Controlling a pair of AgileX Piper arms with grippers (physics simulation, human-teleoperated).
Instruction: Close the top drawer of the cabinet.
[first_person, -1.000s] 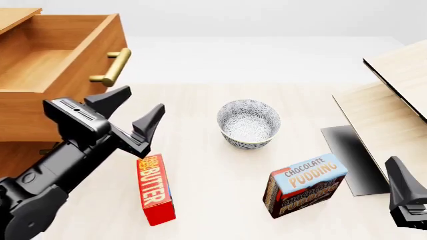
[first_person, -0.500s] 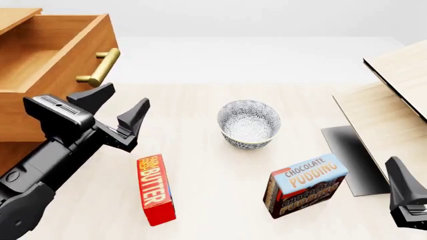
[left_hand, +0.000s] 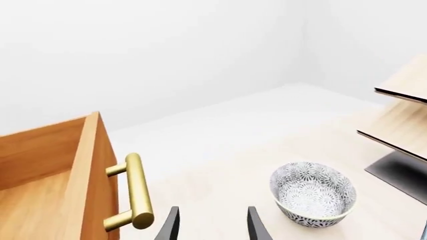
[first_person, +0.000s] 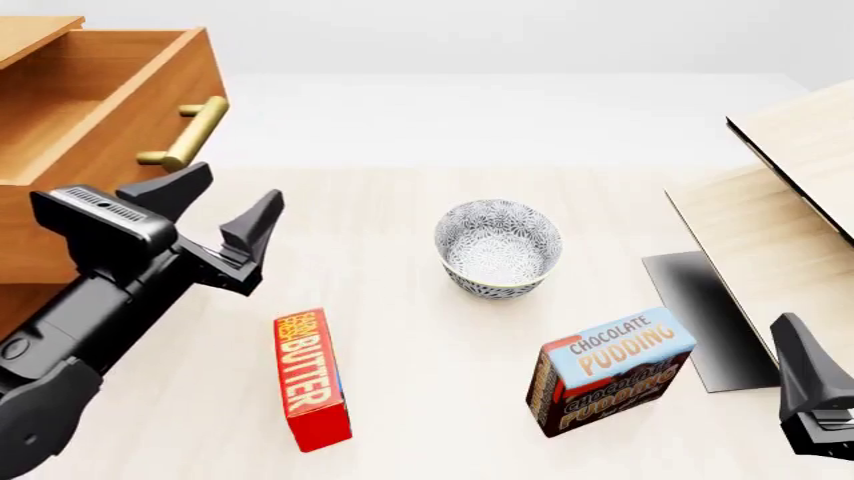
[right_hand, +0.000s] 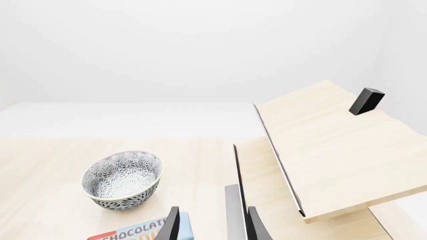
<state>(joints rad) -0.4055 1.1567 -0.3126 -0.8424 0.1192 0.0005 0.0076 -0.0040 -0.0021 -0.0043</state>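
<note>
Landmark bowl (first_person: 497, 246): cabinet (first_person: 40, 215) far left, butter box (first_person: 311, 379) front-left, pudding box (first_person: 611, 372) front-right, board structure (first_person: 787, 190) right.

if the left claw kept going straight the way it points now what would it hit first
Probably nothing soon: the open left claw aims into the gap between the top drawer's handle and the patterned bowl, over bare table. Depth is unclear, so it might graze the handle.

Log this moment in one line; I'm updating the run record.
top drawer: partly open | left claw: open, beside handle | right claw: idle
</note>
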